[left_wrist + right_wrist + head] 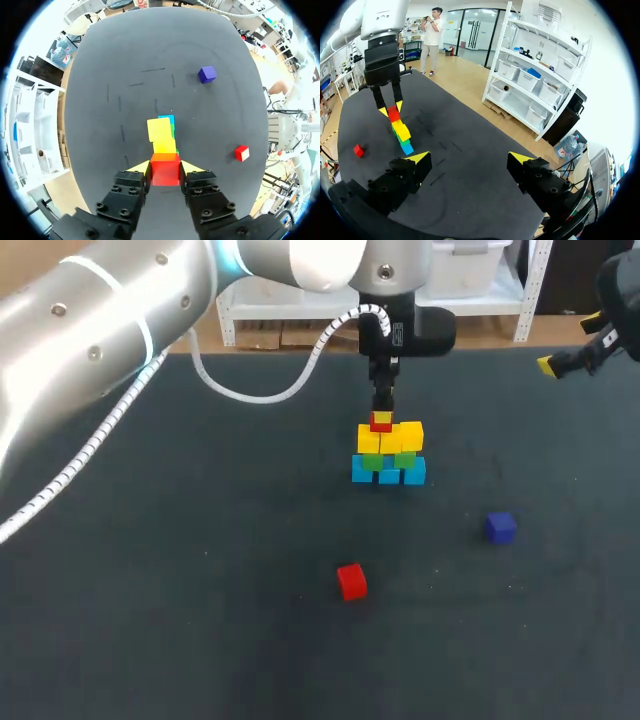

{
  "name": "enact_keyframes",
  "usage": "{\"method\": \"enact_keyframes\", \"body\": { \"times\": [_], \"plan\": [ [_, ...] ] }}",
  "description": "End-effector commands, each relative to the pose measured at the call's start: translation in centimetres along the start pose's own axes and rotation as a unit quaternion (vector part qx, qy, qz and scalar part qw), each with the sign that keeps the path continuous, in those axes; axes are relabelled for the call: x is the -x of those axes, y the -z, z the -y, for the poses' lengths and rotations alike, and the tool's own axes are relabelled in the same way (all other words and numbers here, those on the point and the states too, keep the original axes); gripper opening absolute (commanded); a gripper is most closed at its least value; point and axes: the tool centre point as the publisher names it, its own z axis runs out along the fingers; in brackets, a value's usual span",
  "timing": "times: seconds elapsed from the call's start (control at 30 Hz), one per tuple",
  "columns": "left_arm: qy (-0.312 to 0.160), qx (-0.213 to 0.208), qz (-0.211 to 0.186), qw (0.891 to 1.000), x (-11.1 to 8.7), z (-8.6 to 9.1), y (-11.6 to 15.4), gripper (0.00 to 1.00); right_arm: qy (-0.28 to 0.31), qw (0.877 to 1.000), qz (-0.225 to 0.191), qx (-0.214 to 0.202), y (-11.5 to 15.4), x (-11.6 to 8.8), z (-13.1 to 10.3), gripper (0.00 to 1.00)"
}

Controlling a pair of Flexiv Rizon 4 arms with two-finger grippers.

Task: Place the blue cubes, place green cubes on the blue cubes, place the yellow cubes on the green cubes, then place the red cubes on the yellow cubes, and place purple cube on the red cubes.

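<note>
A stack stands mid-table: blue cubes (389, 471) at the bottom, green cubes (386, 460) on them, yellow cubes (391, 437) on top. My left gripper (381, 420) hangs over the stack's back left, shut on a red cube (381, 422) that sits at the yellow layer's top; in the left wrist view the red cube (165, 169) is pinched between both yellow tips. A second red cube (351, 581) lies in front of the stack, and a purple cube (500, 527) lies to its right. My right gripper (470, 159) is open at the table's far right edge, with nothing in it.
The dark table (200, 570) holds only the stack and the two loose cubes. The left arm's white cable (250, 392) loops over the table behind the stack.
</note>
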Motion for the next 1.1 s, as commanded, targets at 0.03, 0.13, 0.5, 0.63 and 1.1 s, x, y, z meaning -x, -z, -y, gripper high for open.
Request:
{"method": "enact_keyframes", "body": {
  "times": [0.03,0.13,0.5,0.63,1.1],
  "plan": [
    [0.002,-0.015,-0.005,1.0,0.3,-0.6,0.1,0.0,-0.001,1.0,-0.002,-0.027,0.2,0.0,-0.4,1.0],
    [0.004,-0.015,-0.005,1.0,0.2,-0.3,0.1,0.0,-0.001,1.0,-0.002,-0.027,0.2,0.0,-0.4,1.0],
    [0.009,-0.019,0.001,1.0,0.1,0.5,-0.1,0.0,-0.001,1.0,-0.002,-0.027,0.2,0.0,-0.4,1.0],
    [0.009,-0.023,0.003,1.0,0.1,0.7,-0.4,0.0,-0.001,1.0,-0.002,-0.027,0.2,0.0,-0.4,1.0],
    [0.012,-0.02,0.005,1.0,0.0,0.9,-0.6,0.0,-0.001,1.0,-0.002,-0.027,0.2,0.0,-0.4,1.0]
  ]
}}
